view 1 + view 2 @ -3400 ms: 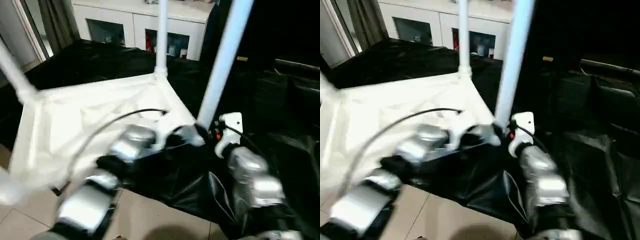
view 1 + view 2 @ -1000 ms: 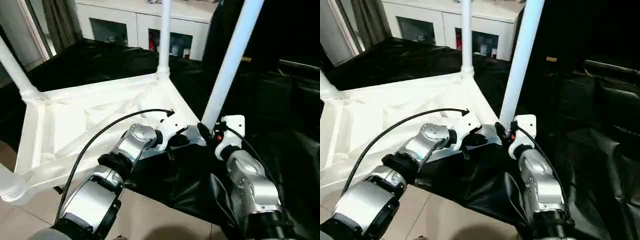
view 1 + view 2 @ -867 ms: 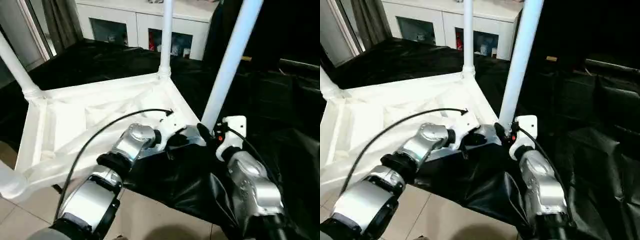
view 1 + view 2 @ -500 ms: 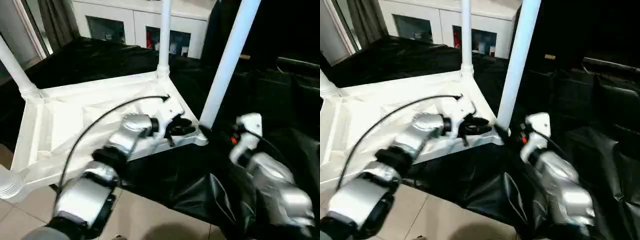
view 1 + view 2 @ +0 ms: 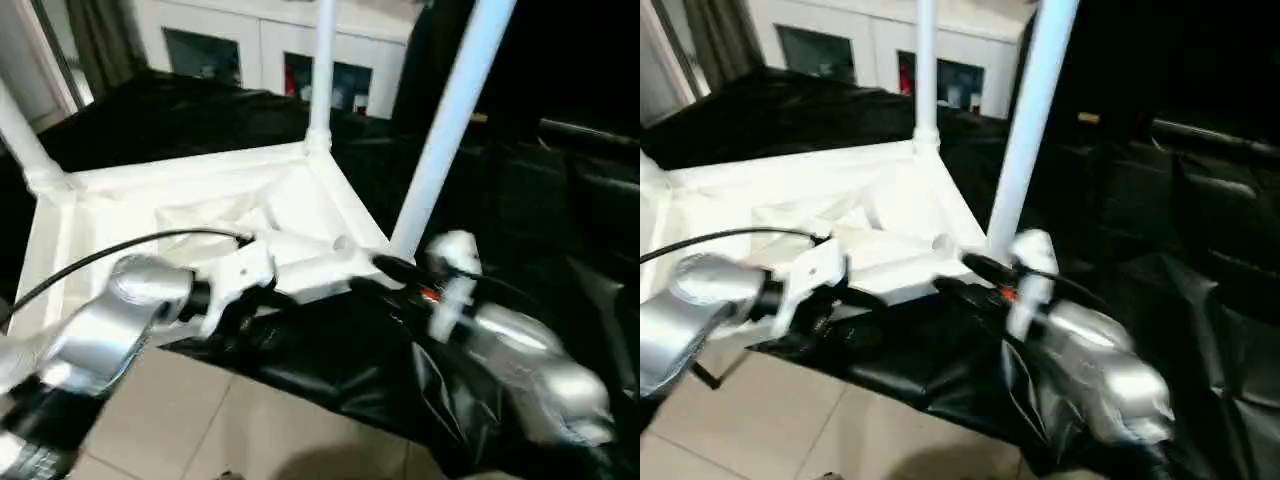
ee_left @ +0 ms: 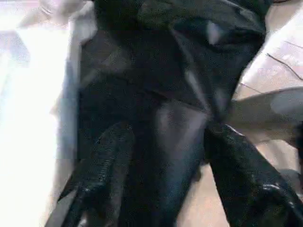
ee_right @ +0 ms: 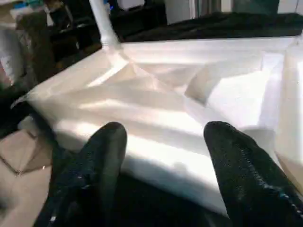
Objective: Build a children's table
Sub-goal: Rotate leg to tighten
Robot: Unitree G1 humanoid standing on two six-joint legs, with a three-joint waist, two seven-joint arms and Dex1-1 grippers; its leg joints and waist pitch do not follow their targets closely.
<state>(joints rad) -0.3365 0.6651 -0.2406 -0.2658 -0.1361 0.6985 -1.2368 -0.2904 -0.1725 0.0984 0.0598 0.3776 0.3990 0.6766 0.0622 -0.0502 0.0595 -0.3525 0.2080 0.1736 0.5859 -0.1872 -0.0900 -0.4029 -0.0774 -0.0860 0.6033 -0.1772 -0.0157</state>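
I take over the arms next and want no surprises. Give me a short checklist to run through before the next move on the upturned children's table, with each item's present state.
1. Children's table lies upside down on the black drape: ok.
2. Near corner leg stands in its socket: ok; fully seated: cannot tell.
3. Far corner leg stands upright: ok.
4. Left gripper fingers apart, holding nothing, over the drape: ok.
5. Right gripper fingers apart, empty, facing the table's rim: ok.
6. Fourth leg fitted: cannot tell.
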